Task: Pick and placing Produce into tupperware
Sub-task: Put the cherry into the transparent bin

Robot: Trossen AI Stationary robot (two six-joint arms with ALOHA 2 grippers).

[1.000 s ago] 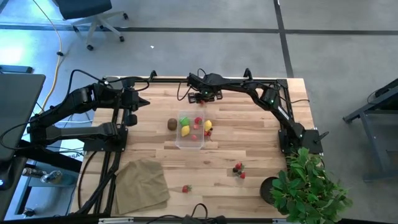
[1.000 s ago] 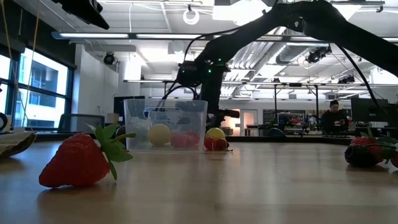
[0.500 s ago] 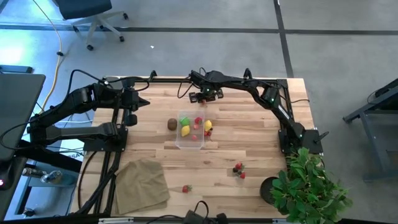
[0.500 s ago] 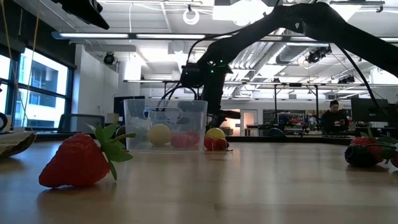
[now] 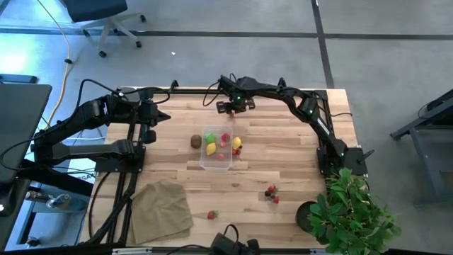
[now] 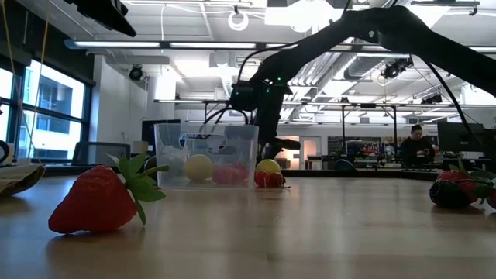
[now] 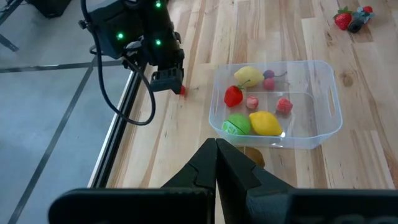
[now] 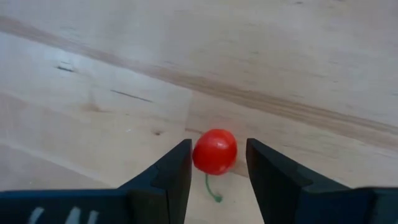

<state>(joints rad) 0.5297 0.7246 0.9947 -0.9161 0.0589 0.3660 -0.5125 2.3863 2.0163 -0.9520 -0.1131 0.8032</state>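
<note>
My right gripper [image 8: 216, 163] is open near the table's far edge [image 5: 232, 108], pointing down. Its fingers stand on either side of a small red cherry [image 8: 214, 151] that lies on the wood, with a thin gap on each side. The clear tupperware [image 5: 216, 149] sits mid-table and holds a lemon [image 7: 265, 122], a green ball [image 7: 235, 124] and red berries [image 7: 233, 95]. A brown kiwi [image 5: 195, 142] rests left of it. Another lemon [image 5: 236, 144] lies by its right wall. My left gripper [image 7: 216, 149] is shut and waits at the table's left [image 5: 152, 117].
A strawberry [image 5: 211, 214] lies near the near edge and a berry cluster [image 5: 272, 193] right of it. A tan cloth [image 5: 163, 209] covers the near left corner. A potted plant [image 5: 350, 212] stands at the near right corner. A person sits far off in the room [image 6: 417, 143].
My right arm has drifted a little toward the table's far edge, staying over the cherry. The produce, the tupperware and my left arm have kept still.
</note>
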